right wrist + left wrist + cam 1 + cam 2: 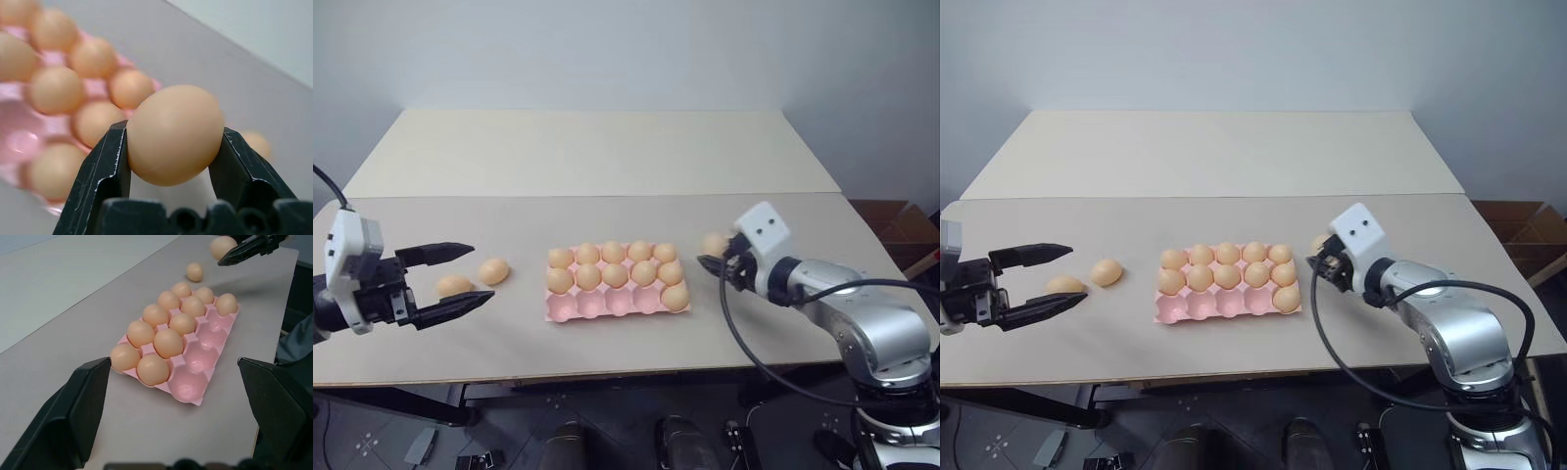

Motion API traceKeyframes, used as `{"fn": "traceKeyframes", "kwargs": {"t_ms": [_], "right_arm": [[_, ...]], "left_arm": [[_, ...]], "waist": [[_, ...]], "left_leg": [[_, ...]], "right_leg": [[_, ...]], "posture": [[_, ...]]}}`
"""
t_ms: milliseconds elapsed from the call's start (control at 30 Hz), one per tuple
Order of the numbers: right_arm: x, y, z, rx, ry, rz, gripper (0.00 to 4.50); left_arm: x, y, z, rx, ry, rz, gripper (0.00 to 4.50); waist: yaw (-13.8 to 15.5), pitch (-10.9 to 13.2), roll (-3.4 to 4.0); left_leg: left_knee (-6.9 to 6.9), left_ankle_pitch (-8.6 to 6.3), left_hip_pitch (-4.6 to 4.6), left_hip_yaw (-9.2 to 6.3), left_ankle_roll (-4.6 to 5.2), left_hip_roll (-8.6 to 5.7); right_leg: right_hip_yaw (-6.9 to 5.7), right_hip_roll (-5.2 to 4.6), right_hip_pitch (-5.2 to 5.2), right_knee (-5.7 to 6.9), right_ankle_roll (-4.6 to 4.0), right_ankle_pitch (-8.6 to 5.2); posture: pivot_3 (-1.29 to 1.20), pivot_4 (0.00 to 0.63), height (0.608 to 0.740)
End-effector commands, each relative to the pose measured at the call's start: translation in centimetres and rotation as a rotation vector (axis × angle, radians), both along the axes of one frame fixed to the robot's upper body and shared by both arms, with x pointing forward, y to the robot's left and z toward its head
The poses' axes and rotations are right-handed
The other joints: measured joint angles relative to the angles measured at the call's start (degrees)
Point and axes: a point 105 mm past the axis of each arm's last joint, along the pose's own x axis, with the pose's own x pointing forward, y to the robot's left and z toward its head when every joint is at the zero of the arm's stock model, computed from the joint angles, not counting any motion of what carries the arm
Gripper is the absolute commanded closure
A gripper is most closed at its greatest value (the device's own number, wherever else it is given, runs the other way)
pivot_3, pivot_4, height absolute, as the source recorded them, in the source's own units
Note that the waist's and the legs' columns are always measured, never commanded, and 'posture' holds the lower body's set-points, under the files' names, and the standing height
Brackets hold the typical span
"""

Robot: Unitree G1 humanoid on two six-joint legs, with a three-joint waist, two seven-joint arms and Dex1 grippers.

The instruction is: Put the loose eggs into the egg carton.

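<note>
Beige table point(607, 157) holds the pink egg carton point(607, 305) at center with eleven eggs in its cups, four near-row cups empty. Right gripper point(171, 147) at the carton's 3 o'clock is clamped on one egg point(172, 134). Left gripper point(460, 279) at 9 o'clock gapes wide, one loose egg in view between its fingers and another just beyond its fingertips.

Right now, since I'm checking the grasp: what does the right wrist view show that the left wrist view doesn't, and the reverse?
Right wrist view: the black fingers of the right gripper pressed on either side of the held egg, close up. Left wrist view: the egg carton with four empty cups in one row, and the left gripper open. Both: the held egg, eggs filling the other cups, one loose egg outside the carton.
</note>
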Motion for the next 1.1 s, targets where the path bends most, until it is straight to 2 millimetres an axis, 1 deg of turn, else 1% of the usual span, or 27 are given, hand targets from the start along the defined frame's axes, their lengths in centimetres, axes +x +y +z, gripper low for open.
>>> {"fn": "traceKeyframes", "kwargs": {"t_ms": [33,100,200,300,333,400,433,467,500,633,700,800,900,933,1033,1100], "right_arm": [[-1.5,4.3,-0.6,0.010,0.018,0.154,2.36],[-1.4,5.4,-1.4,-0.008,0.031,0.168,2.36],[-1.3,6.3,-2.3,-0.032,0.049,0.184,2.36],[-1.4,6.8,-2.7,-0.054,0.054,0.206,2.36],[-1.5,6.9,-2.8,-0.062,0.051,0.212,1.69],[-1.3,7.0,-2.2,-0.054,0.033,0.207,1.13],[-1.2,6.9,-1.9,-0.053,0.021,0.208,0.77],[-1.2,6.8,-1.6,-0.052,0.014,0.208,0.31],[-1.2,6.4,-1.0,-0.049,-0.002,0.207,0.03],[-1.8,4.4,1.4,-0.021,-0.054,0.193,0.03],[-2.1,3.0,2.4,-0.008,-0.080,0.174,0.03],[-2.1,-0.1,3.4,-0.002,-0.118,0.129,0.03],[-2.6,-3.4,3.6,-0.044,-0.159,0.134,0.03],[-2.9,-4.4,3.3,-0.059,-0.155,0.143,0.03],[-3.7,-6.7,2.4,-0.069,-0.147,0.193,0.03],[-4.4,-8.1,1.6,-0.068,-0.128,0.235,0.03]], "left_arm": [[-0.3,-0.4,0.9,0.012,-0.032,-0.030,0.00],[-0.3,-0.5,0.8,0.010,-0.030,-0.037,0.00],[-0.2,-0.6,0.9,0.009,-0.032,-0.041,0.00],[-0.3,-0.5,0.8,0.009,-0.033,-0.040,0.00],[-0.3,-0.5,0.8,0.011,-0.032,-0.041,0.00],[-0.4,-0.4,0.8,0.013,-0.032,-0.041,0.00],[-0.4,-0.4,0.9,0.014,-0.032,-0.041,0.00],[-0.4,-0.4,0.9,0.015,-0.033,-0.041,0.00],[-0.4,-0.4,1.0,0.017,-0.035,-0.040,0.00],[-0.4,-0.2,1.1,0.020,-0.040,-0.035,0.00],[-0.4,0.0,1.0,0.014,-0.040,-0.025,0.00],[-0.5,0.6,0.7,-0.004,-0.026,-0.001,0.00],[-0.4,1.4,0.1,-0.047,-0.002,0.033,0.00],[-0.4,1.7,-0.1,-0.048,0.003,0.041,0.00],[-0.5,2.2,-0.6,-0.060,0.018,0.056,0.00],[-0.6,2.7,-1.5,-0.037,0.031,0.073,0.00]], "waist": [[0.0,0.0,0.00],[0.0,0.0,0.00],[0.2,0.0,0.00],[0.3,0.0,0.00],[0.2,0.0,0.00],[0.2,0.0,0.00],[0.2,0.0,0.00],[0.1,0.0,0.00],[0.1,0.0,0.00],[0.2,0.0,0.01],[0.3,0.0,0.01],[0.4,0.0,0.01],[0.5,0.0,0.01],[0.5,0.0,0.01],[0.5,0.0,0.00],[0.3,0.0,0.00]], "left_leg": [[0.00,0.00,-0.01,0.01,0.00,0.00],[0.00,0.00,-0.01,0.00,0.00,-0.02],[0.00,0.00,-0.05,0.00,0.00,-0.09],[0.00,0.01,-0.04,0.01,0.00,-0.12],[0.00,0.01,-0.05,0.01,0.00,-0.11],[0.00,0.00,-0.05,0.02,0.00,-0.08],[0.00,0.00,-0.05,0.03,0.00,-0.07],[0.00,0.01,-0.05,0.03,0.00,-0.07],[0.00,0.01,-0.04,0.03,0.00,-0.07],[0.00,0.00,-0.05,0.02,0.00,-0.07],[0.00,0.00,-0.08,0.02,0.00,-0.08],[0.00,0.00,-0.07,0.03,0.00,-0.08],[0.00,0.00,-0.07,0.08,0.00,-0.10],[0.00,0.00,-0.04,0.09,0.00,-0.10],[0.00,0.00,-0.01,0.11,0.00,-0.08],[0.00,0.00,0.02,0.11,0.00,-0.08]], "right_leg": [[0.01,0.00,-0.01,0.01,-0.01,0.01],[0.01,-0.02,-0.02,0.02,-0.01,0.01],[0.00,-0.08,-0.04,0.01,-0.01,0.01],[-0.01,-0.11,-0.01,-0.02,-0.01,0.01],[-0.02,-0.10,-0.02,-0.02,-0.01,0.01],[-0.03,-0.07,-0.03,-0.01,-0.01,0.00],[-0.03,-0.06,-0.04,0.00,-0.02,0.00],[-0.03,-0.06,-0.05,0.01,-0.02,0.00],[-0.02,-0.07,-0.04,0.02,-0.02,0.00],[-0.02,-0.07,-0.05,0.00,-0.01,0.00],[-0.08,-0.09,-0.03,-0.04,0.00,0.00],[-0.10,-0.10,0.01,-0.07,0.00,0.00],[-0.09,-0.11,0.01,-0.08,0.00,-0.01],[-0.09,-0.11,0.03,-0.08,0.02,-0.03],[-0.09,-0.08,0.06,-0.07,0.02,-0.02],[-0.08,-0.07,0.11,-0.08,0.03,-0.02]], "posture": [[0.00,0.150,0.740],[0.00,0.150,0.740],[0.00,0.150,0.740],[0.00,0.150,0.740],[0.00,0.150,0.740],[0.00,0.150,0.740],[0.00,0.150,0.740],[0.00,0.150,0.740],[0.00,0.150,0.740],[0.00,0.150,0.740],[0.00,0.150,0.740],[0.00,0.150,0.740],[0.00,0.150,0.740],[0.00,0.150,0.740],[0.00,0.150,0.740],[0.00,0.150,0.740]]}}
